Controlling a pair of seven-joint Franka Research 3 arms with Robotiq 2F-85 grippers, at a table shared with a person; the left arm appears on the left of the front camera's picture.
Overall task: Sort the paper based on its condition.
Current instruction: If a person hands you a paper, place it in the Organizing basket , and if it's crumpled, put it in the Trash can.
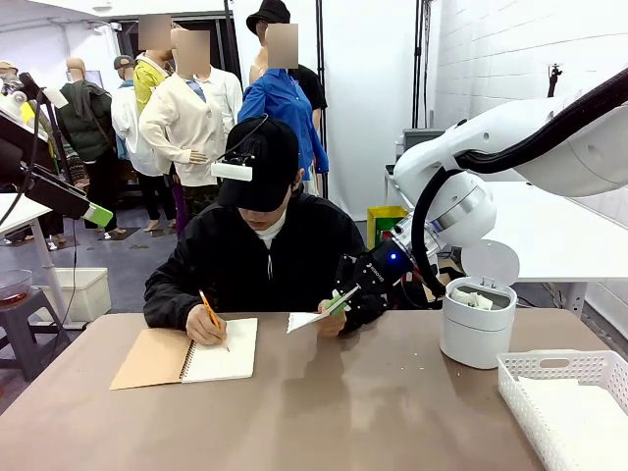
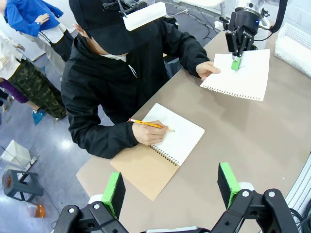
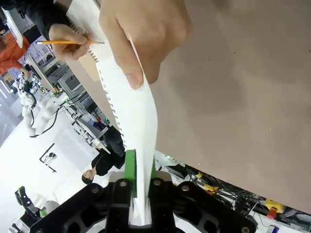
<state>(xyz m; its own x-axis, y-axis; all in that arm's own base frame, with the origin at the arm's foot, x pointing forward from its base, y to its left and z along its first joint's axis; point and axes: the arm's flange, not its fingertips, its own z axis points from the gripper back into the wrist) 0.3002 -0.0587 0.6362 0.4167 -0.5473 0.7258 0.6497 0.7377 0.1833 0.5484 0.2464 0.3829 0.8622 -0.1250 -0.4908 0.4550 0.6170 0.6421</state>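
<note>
While the sorting looks partly done, with paper already in both containers, the sheet now changing hands has yet to be placed, as I judge it. One worktop [image 1: 343, 412] carries everything; one white basket [image 1: 554, 358] sits at its near right corner, holding what looks like flat white paper, count unreadable; one lidded bin [image 1: 476, 339] stands by the right edge with crumpled wads [image 1: 479, 299] inside, at least one; one spiral notebook [image 1: 186, 355] lies toward the far left edge; one smooth sheet [image 1: 309, 318] is held above the far edge, pinched by the person's free hand [image 3: 141, 39] and clamped between the pads of the right gripper [image 3: 141, 167]; the left gripper [image 2: 171, 189] hovers with its fingers spread wide, holding nothing; one pencil [image 1: 209, 307] is gripped in the writing hand [image 1: 204, 329].
</note>
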